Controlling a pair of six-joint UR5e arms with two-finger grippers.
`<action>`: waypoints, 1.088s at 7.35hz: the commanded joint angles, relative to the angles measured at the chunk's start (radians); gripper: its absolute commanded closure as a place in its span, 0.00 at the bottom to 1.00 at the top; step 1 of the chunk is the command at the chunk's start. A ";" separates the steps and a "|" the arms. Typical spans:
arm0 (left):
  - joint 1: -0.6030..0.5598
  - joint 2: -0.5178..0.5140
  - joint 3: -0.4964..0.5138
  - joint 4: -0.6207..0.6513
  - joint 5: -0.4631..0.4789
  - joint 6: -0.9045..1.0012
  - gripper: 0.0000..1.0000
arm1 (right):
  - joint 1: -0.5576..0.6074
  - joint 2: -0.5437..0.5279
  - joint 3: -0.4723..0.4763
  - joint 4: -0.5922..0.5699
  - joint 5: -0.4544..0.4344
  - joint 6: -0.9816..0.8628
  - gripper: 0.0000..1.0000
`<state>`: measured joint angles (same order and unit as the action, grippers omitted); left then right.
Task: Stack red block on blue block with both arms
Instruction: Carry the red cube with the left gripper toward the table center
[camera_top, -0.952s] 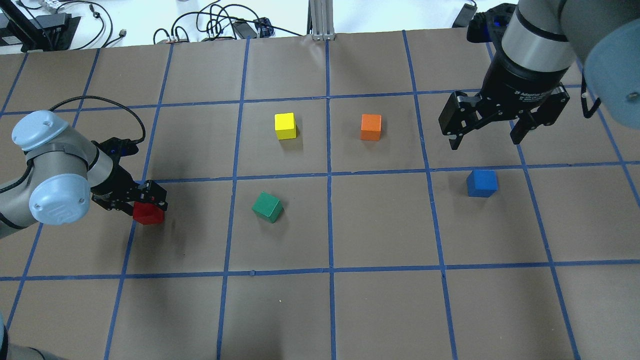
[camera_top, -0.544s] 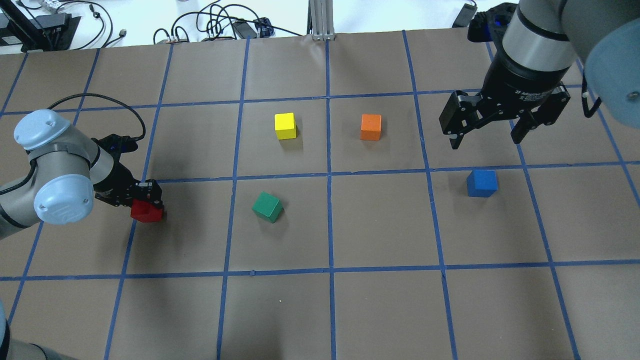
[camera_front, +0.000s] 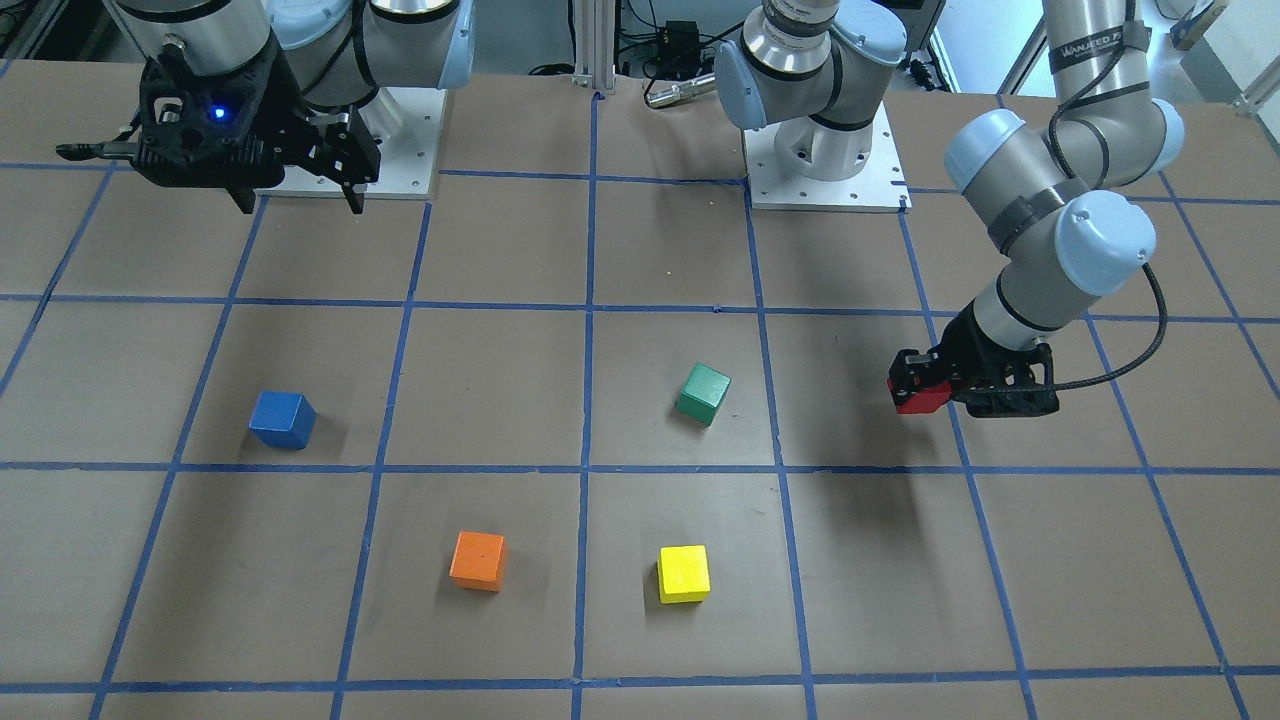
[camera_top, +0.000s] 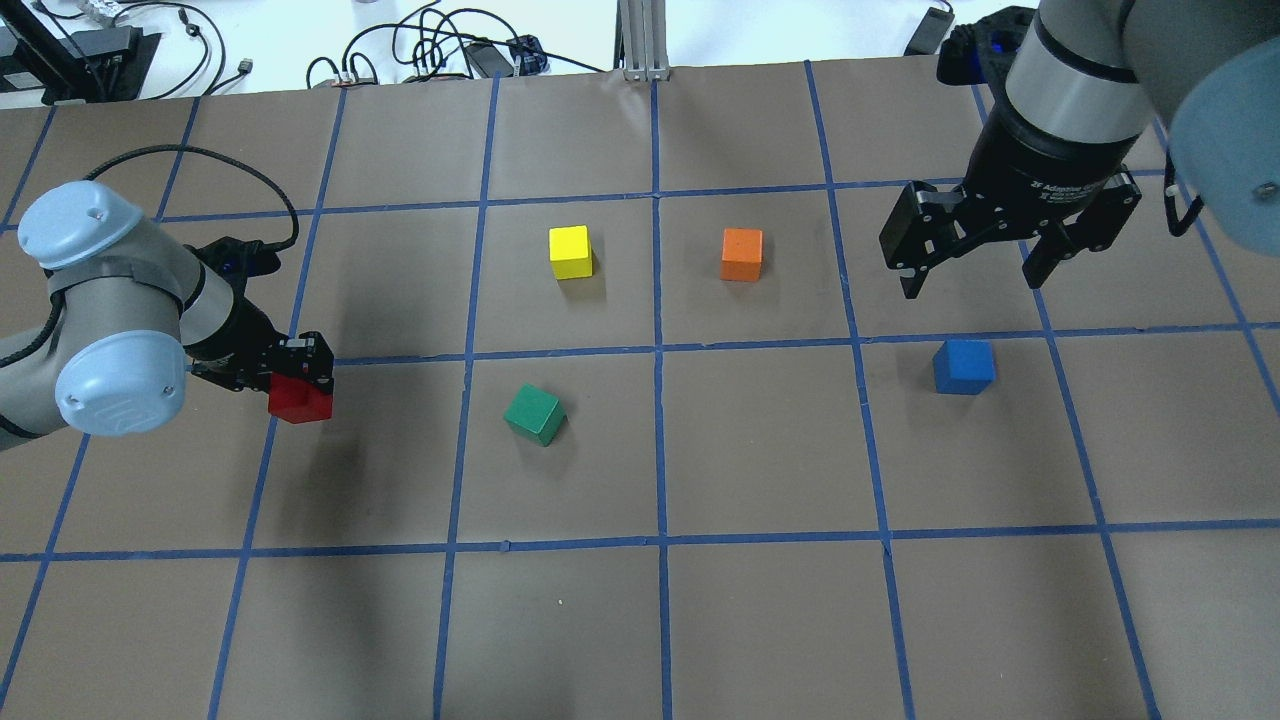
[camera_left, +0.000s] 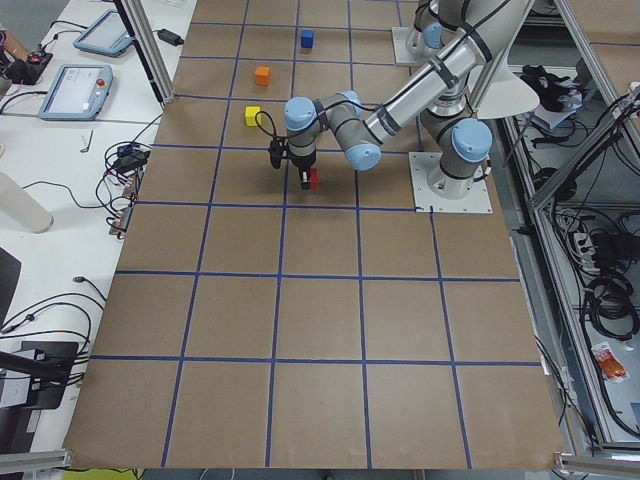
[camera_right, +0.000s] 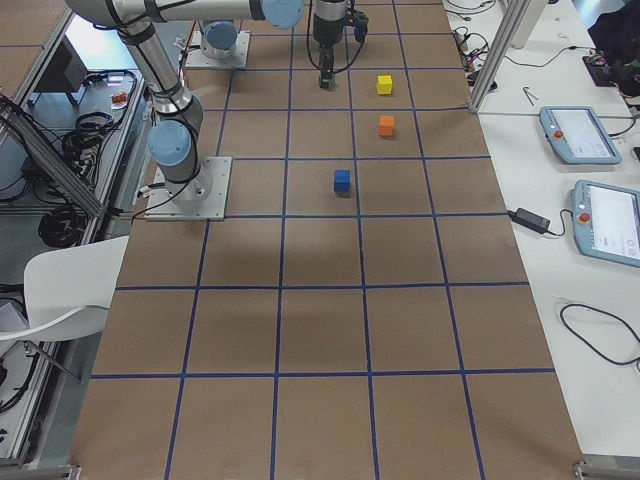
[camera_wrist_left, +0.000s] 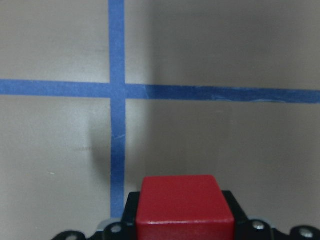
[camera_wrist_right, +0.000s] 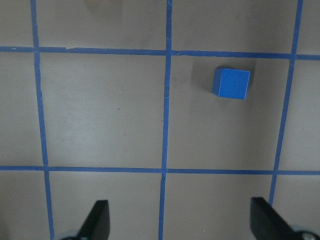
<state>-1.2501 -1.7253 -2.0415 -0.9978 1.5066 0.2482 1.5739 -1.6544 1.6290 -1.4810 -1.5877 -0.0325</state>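
Note:
The red block (camera_top: 298, 402) is clamped between the fingers of my left gripper (camera_top: 299, 388), which holds it just above the table at the left side. It also shows in the front view (camera_front: 918, 399) and fills the bottom of the left wrist view (camera_wrist_left: 185, 207). The blue block (camera_top: 964, 366) sits on the table at the right, also in the front view (camera_front: 282, 418) and the right wrist view (camera_wrist_right: 231, 83). My right gripper (camera_top: 970, 282) hangs open and empty, high above the table just beyond the blue block.
A green cube (camera_top: 534, 414) lies turned on the table between the two blocks. A yellow cube (camera_top: 570, 252) and an orange cube (camera_top: 741, 254) stand farther back. Blue tape lines grid the brown table (camera_top: 660, 620).
My left gripper has tightened on the red block and raised it off the table, shifting slightly away from the robot. The right arm and the blue block have not moved.

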 joint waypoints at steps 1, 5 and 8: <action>-0.209 0.021 0.090 -0.068 -0.002 -0.189 1.00 | 0.001 0.002 0.002 -0.001 -0.001 0.000 0.00; -0.519 -0.098 0.193 0.006 -0.020 -0.486 1.00 | -0.002 0.004 0.002 -0.002 -0.002 0.000 0.00; -0.638 -0.218 0.260 0.133 -0.020 -0.562 1.00 | -0.003 0.005 0.002 -0.002 0.002 0.009 0.00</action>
<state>-1.8476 -1.8917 -1.8248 -0.8996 1.4895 -0.2807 1.5712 -1.6502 1.6306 -1.4833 -1.5886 -0.0289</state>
